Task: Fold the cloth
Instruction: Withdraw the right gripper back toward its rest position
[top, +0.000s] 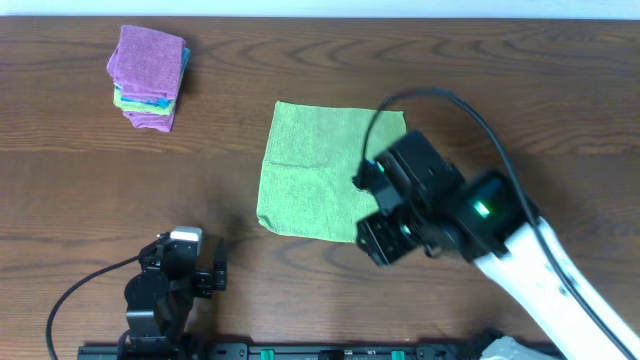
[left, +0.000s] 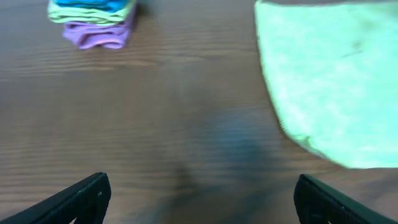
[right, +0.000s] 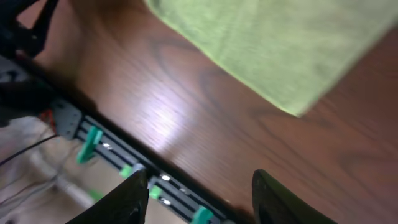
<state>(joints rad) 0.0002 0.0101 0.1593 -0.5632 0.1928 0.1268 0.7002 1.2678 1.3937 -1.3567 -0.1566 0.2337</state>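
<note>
A light green cloth lies flat and unfolded in the middle of the wooden table; it also shows in the left wrist view and the right wrist view. My right gripper hovers at the cloth's near right corner, half open and empty, its fingers over bare table near the front edge. My left gripper moves above the table near the front left, open and empty, well away from the cloth.
A stack of folded cloths, purple, green and blue, sits at the back left; it also shows in the left wrist view. A black rail with green clips runs along the table's front edge.
</note>
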